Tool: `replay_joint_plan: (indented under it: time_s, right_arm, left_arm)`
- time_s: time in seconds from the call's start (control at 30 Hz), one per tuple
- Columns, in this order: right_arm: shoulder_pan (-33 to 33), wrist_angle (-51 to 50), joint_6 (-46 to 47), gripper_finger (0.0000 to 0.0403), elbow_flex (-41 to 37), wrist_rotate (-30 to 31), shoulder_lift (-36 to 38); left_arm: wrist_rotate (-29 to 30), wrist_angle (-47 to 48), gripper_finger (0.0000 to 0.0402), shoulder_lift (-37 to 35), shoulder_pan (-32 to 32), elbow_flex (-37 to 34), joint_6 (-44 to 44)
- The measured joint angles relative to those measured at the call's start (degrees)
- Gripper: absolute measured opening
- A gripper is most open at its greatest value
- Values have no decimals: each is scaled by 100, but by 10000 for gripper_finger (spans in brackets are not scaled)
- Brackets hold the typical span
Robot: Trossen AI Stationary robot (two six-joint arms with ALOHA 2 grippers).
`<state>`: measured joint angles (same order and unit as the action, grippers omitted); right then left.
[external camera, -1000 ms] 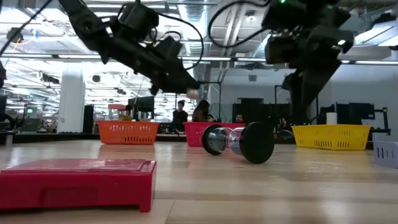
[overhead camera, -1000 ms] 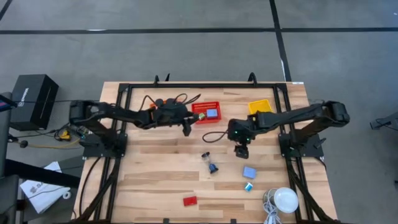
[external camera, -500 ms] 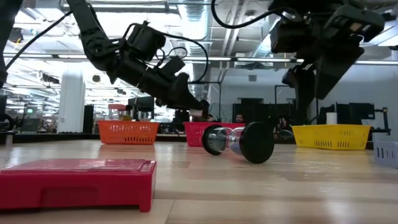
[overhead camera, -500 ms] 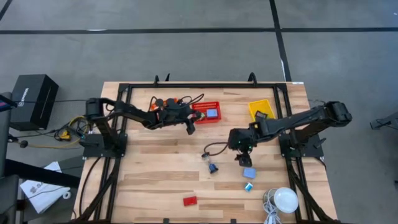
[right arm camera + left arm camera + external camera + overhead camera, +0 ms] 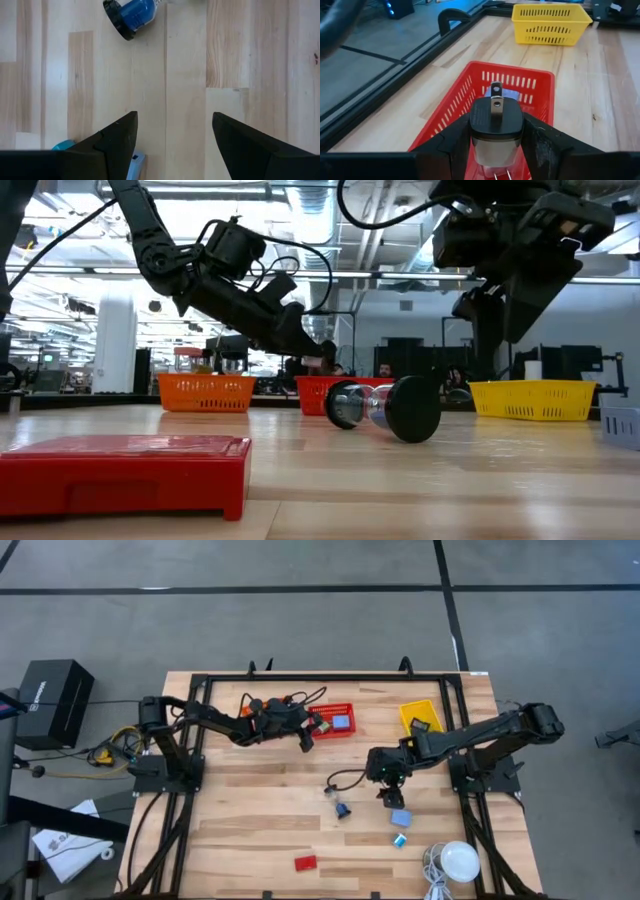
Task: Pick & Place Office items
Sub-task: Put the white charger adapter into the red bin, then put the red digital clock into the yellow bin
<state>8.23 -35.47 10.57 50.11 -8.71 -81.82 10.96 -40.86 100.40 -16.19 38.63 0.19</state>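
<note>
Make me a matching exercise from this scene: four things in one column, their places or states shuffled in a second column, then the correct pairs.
Things:
1. left gripper
2. right gripper
3. yellow basket
4. flat red block

Places or states:
A. on the table's near edge, apart from both arms
B. over the red basket, a dark plug-like piece between its fingers
C. open over bare wood, nothing held
D. at the table's far right side

Pairs: 1-B, 2-C, 3-D, 4-A

Even overhead light, bright and flat on the bench (image 5: 250, 830) with faint shadows, ceiling strips glare white in low view leaving arms near silhouette, near red block (image 5: 125, 470) soft, wrist views sharp mid-frame, own fingers (image 5: 115, 140) dark and blurred.
</note>
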Motion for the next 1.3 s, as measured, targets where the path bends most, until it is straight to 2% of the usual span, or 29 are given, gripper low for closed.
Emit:
replay_joint_plan:
  time_s: [0.3,0.63,0.83,1.3]
  right_arm:
    - [-49,458,190,249,0,-5,0]
    - [-241,600,944,249,0,-22,0]
    - [-233,599,916,249,0,-22,0]
    - [665,62,142,249,0,-45,0]
  left_arm:
    - [-4,23,157,0,0,0,-49]
    - [-9,44,223,0,2,0,-61]
    - [-26,46,234,0,2,0,-138]
    - [-20,46,227,0,2,0,-175]
